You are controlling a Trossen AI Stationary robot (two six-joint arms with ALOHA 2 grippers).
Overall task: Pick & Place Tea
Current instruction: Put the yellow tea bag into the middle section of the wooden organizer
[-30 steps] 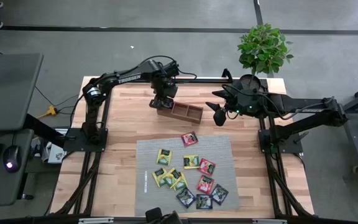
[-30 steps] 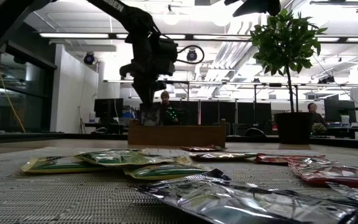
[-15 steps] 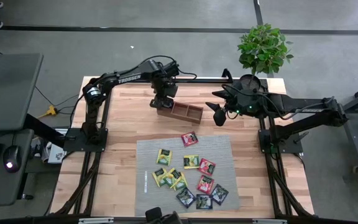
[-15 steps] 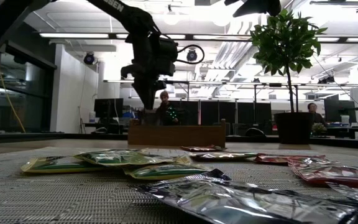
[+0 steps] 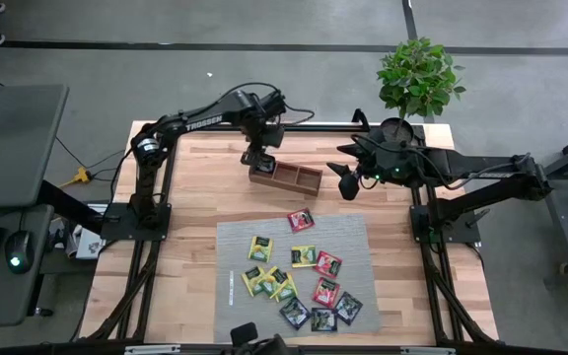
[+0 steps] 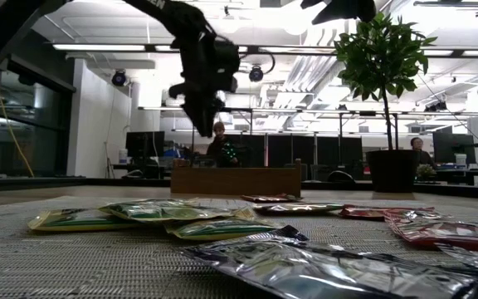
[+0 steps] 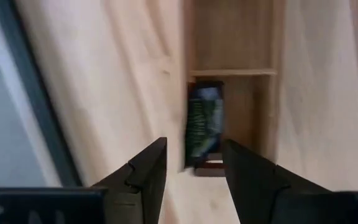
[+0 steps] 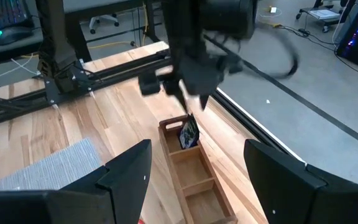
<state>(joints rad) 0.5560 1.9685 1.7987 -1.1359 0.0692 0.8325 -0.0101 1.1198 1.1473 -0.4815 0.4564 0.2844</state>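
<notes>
The wooden tray (image 5: 286,176) lies on the table beyond the grey mat (image 5: 355,237). A black tea sachet (image 8: 188,134) stands on edge in the tray's left end compartment (image 7: 232,106), leaning on its wall. My left gripper (image 5: 257,156) hangs open just above that compartment, pointing down, with nothing between its fingers (image 7: 145,171). Several more tea sachets, yellow-green (image 5: 260,248), red-pink (image 5: 301,219) and black (image 5: 295,313), lie flat on the mat. My right gripper (image 5: 347,185) waits open in the air to the right of the tray.
A potted plant (image 5: 418,75) stands at the table's far right corner. The tray's middle and right compartments (image 8: 194,171) show bare wood. Bare tabletop (image 5: 190,197) lies to the left of the mat and the tray.
My left gripper has opened and let go of the black sachet, then risen a little above the tray. The sachet has dropped down into the tray's left end compartment and stays there.
</notes>
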